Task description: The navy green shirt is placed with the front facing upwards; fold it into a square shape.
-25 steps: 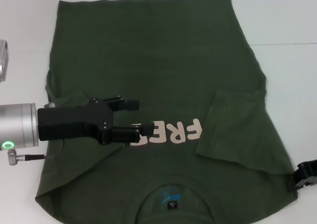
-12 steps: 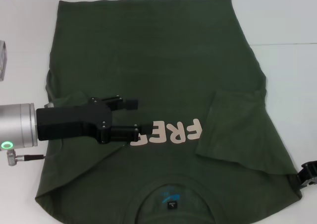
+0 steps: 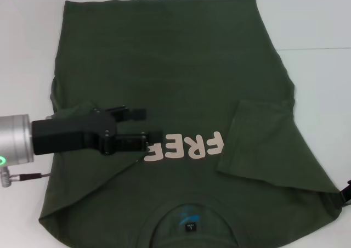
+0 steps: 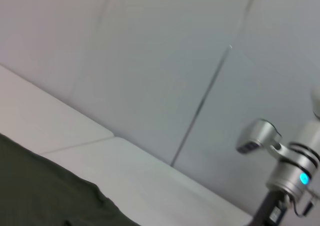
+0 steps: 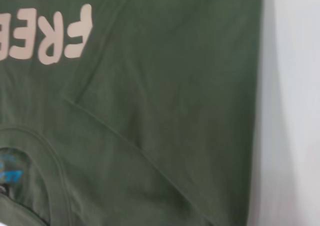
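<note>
The navy green shirt [image 3: 175, 67] lies flat on the white table, front up, with its collar toward me. Its pink lettering [image 3: 189, 146] reads upside down, and the blue neck label [image 3: 189, 221] sits inside the collar. Both sleeves are folded inward onto the body: the right sleeve [image 3: 258, 144] lies as a flap, and the left one [image 3: 74, 112] is partly under my arm. My left gripper [image 3: 149, 124] hovers open over the chest, just left of the lettering, with nothing between its fingers. Only a dark sliver of my right gripper [image 3: 346, 192] shows at the frame's edge. The right wrist view shows the shirt [image 5: 175, 86] and its collar [image 5: 47, 171].
White table [image 3: 323, 78] surrounds the shirt, with a thin seam line running across it on the right. The left wrist view shows the table [image 4: 150, 181], a grey wall and part of my right arm [image 4: 285, 166].
My left gripper has drawn back to the left, uncovering more of the lettering. The right gripper has slid out toward the right edge of the view.
</note>
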Robot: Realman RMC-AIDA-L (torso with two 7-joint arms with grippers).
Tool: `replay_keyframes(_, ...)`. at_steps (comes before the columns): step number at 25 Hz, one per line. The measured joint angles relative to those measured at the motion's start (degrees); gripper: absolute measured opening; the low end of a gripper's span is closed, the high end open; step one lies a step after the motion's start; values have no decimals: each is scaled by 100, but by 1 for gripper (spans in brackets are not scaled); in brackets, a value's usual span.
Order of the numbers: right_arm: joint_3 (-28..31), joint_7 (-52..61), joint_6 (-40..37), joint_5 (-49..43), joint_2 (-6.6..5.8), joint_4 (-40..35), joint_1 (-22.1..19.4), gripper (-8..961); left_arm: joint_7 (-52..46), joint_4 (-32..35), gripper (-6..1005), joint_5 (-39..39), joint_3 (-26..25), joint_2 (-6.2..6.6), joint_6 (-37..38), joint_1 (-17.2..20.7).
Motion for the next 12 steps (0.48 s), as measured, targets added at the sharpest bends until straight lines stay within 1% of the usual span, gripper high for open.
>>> replay_keyframes(7, 287, -331, -52, 0, 1, 10, -1, 38, -707, 382, 913, -153, -119, 19, 36, 232)
replay_keyframes(9, 367, -443, -50, -1, 19, 27, -1, 35, -1023, 497, 913, -100, -129, 16, 74, 284)
replay_keyframes(10, 434, -546, -50, -1, 47, 31, -1, 33, -1258, 577, 913, -49, -126, 18, 96, 328)
replay_keyframes(12, 466, -603, -49, -1, 64, 35, -1, 33, -1818, 857, 913, 82, -128, 25, 132, 439)
